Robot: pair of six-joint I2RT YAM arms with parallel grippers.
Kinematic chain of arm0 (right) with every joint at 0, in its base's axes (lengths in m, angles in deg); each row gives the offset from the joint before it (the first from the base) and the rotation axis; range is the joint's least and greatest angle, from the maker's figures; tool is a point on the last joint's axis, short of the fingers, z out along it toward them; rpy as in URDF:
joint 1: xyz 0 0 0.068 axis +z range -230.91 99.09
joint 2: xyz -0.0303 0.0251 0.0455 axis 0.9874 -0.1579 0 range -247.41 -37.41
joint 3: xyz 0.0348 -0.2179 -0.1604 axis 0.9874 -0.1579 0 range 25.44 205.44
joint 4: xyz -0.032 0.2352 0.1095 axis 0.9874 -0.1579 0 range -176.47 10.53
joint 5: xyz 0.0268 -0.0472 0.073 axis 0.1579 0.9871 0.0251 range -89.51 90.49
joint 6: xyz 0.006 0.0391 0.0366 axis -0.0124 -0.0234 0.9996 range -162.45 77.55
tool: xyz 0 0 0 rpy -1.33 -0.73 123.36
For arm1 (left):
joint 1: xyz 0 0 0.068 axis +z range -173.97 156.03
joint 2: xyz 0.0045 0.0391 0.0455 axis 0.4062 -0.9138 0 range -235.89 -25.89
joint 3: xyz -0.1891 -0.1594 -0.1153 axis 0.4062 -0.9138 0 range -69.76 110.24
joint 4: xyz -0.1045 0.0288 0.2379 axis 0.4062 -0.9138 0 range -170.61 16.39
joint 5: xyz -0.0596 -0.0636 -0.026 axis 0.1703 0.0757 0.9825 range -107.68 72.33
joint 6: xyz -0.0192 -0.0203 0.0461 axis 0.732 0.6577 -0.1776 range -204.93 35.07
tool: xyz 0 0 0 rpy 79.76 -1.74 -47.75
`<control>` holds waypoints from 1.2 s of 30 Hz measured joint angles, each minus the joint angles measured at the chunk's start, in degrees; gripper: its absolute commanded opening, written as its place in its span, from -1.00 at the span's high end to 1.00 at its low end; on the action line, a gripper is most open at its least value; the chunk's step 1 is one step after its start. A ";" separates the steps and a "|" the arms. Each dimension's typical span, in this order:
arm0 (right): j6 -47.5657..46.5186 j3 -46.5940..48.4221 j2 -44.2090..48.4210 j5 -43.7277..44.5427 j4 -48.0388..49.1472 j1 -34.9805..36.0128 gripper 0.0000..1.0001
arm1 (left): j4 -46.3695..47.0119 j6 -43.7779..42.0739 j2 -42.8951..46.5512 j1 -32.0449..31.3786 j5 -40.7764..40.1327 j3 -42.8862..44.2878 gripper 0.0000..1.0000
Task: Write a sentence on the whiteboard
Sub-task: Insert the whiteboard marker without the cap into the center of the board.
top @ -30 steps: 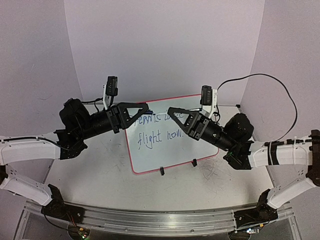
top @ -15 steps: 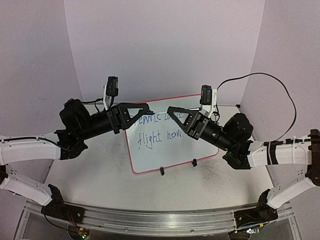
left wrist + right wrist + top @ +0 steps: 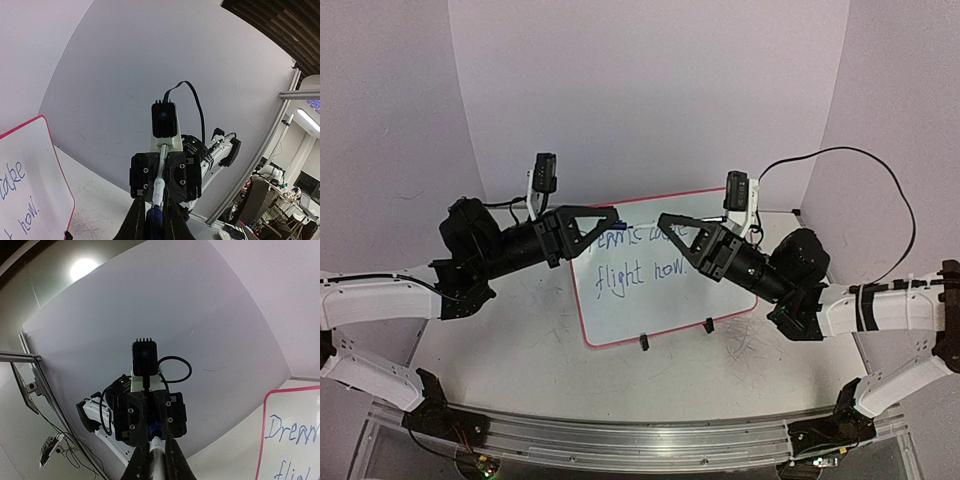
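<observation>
Evidently two-arm cap job: left fingers (image 3: 134, 226) clamped blue cap (image 3: 154, 220), right fingers (image 3: 138, 466) clamped white marker barrel (image 3: 156, 447), tips facing, axis shared so cap could slide straight. Whiteboard (image 3: 650, 305) sat on bench (image 3: 520, 350) below tips, btwn arms; blue sentence prob. done.

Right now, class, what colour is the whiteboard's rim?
Pink-red on the whiteboard, clearest in the left wrist view.

Whiteboard (image 3: 650, 300) on table (image 3: 520, 350); marker (image 3: 159, 190) between left tool (image 3: 616, 213) and right tool (image 3: 661, 220) above it
</observation>
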 measured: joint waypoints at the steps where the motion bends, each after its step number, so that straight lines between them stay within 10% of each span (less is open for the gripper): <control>1: 0.01 0.00 0.00 -0.08 0.01 0.00 1.00 | 0.00 0.01 -0.04 -0.03 0.01 0.00 1.00; 21: 3.60 2.83 -5.78 -0.78 3.35 0.95 1.00 | 0.25 -0.96 -1.20 -1.01 -1.05 0.02 1.00; 36: 18.64 9.89 -12.56 2.93 10.77 0.77 1.00 | 9.25 -18.57 -6.25 -4.36 -13.37 4.04 1.00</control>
